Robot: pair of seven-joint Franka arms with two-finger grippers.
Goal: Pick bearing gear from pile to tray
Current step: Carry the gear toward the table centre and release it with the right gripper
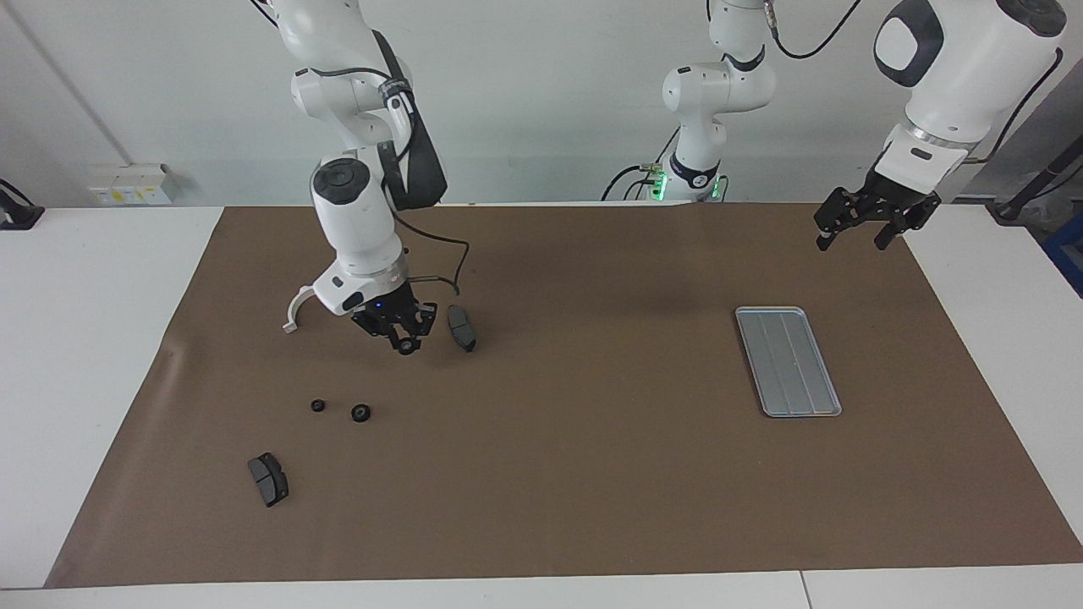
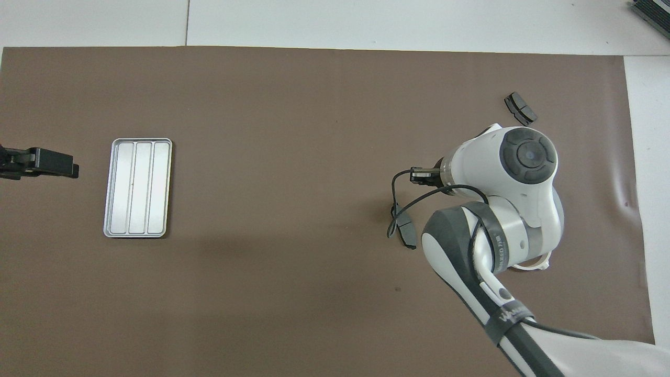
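My right gripper (image 1: 406,340) is shut on a small black gear (image 1: 407,346) and holds it just above the brown mat, among the pile. In the overhead view the gripper hides this gear. Two more black gears (image 1: 317,405) (image 1: 360,413) lie on the mat farther from the robots. The silver grooved tray (image 1: 788,361) lies toward the left arm's end of the table and also shows in the overhead view (image 2: 138,187); nothing is in it. My left gripper (image 1: 854,230) waits open in the air beside the tray; it also shows in the overhead view (image 2: 47,163).
A dark grey pad (image 1: 461,327) lies beside the right gripper, another (image 1: 268,479) farther out past the gears. A white half-ring bracket (image 1: 298,309) lies beside the right arm's wrist. The brown mat (image 1: 592,474) covers the table.
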